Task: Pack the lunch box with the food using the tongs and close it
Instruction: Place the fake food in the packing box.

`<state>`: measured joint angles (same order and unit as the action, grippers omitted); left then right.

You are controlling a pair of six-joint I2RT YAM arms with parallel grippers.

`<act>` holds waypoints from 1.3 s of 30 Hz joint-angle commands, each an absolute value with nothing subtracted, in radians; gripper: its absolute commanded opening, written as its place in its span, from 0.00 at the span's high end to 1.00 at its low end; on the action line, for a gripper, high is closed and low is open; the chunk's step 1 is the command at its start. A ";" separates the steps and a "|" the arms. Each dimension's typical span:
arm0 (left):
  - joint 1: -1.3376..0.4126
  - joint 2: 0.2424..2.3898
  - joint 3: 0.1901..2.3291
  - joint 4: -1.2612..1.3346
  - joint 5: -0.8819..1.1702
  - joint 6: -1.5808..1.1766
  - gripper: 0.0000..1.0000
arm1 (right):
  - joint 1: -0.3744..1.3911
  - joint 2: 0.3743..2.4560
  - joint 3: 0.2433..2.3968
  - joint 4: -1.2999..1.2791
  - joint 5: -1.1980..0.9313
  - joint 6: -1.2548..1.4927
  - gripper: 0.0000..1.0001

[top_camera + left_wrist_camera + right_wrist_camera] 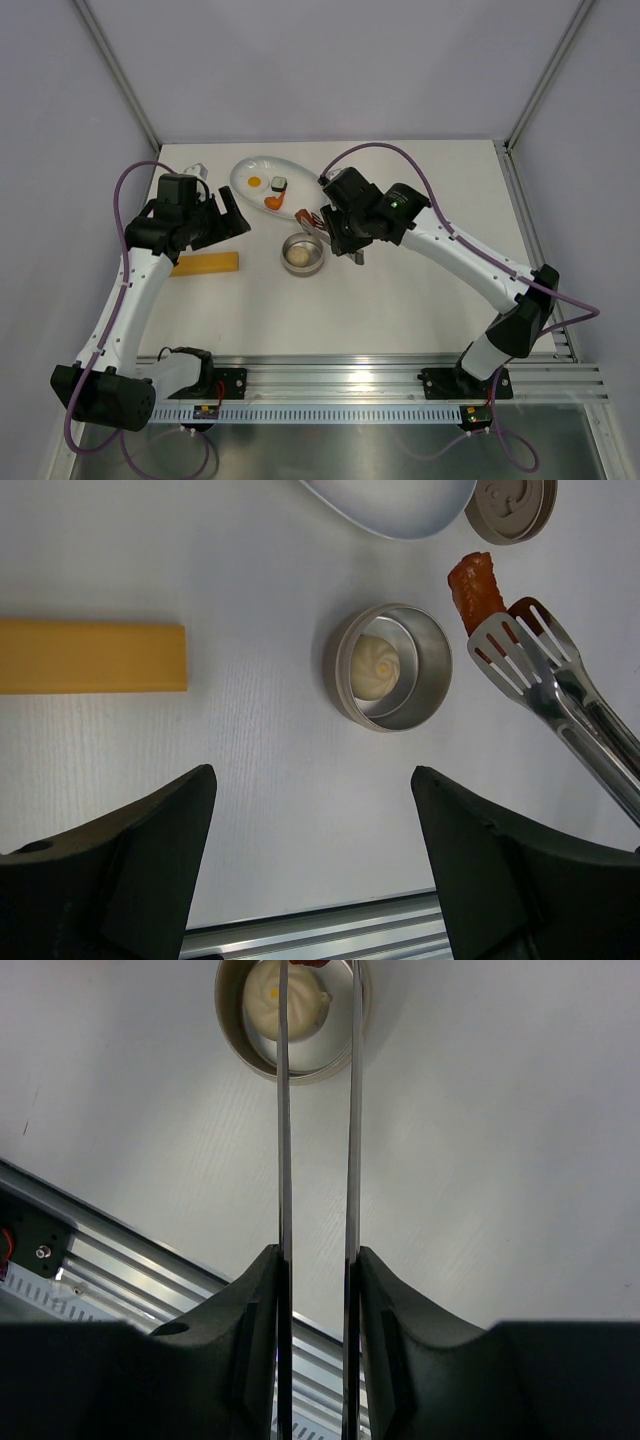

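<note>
**Left gripper open and empty; right gripper clamped on the tongs with the sausage at their tips.**

At the left, the left gripper (312, 780) hangs with its jaws wide above bare surface (420, 290), a yellow block (92, 656) lying flat just left of it. An open strip separates the block from the lunch box (345, 695), which stands uncovered with the beige ball (377, 666) inside. Beyond it the white oval plate (248, 167) carries the fried egg (254, 182), sushi roll (279, 183) and orange chunk (271, 203); the lid (512, 505) lies beside the plate's right edge. The right gripper (318, 1255) squeezes the tongs (560, 695), whose tips pinch the sausage (476, 590) just past the tin's far rim. To the right, the surface is open to its edge.
</note>
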<state>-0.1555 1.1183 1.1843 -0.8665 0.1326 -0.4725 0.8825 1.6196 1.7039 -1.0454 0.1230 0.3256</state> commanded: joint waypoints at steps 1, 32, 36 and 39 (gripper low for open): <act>-0.152 1.094 1.221 -0.841 0.164 -0.476 0.18 | 0.897 1.597 1.686 -1.032 0.137 0.353 0.78; -0.152 1.089 1.193 -0.831 0.158 -0.476 0.18 | 0.908 1.658 1.628 -1.055 0.061 0.311 0.76; -0.150 1.089 1.193 -0.833 0.156 -0.476 0.18 | 0.908 1.658 1.625 -1.052 0.054 0.314 0.75; -0.150 1.088 1.193 -0.833 0.156 -0.477 0.18 | 0.911 1.664 1.626 -1.060 0.048 0.310 0.76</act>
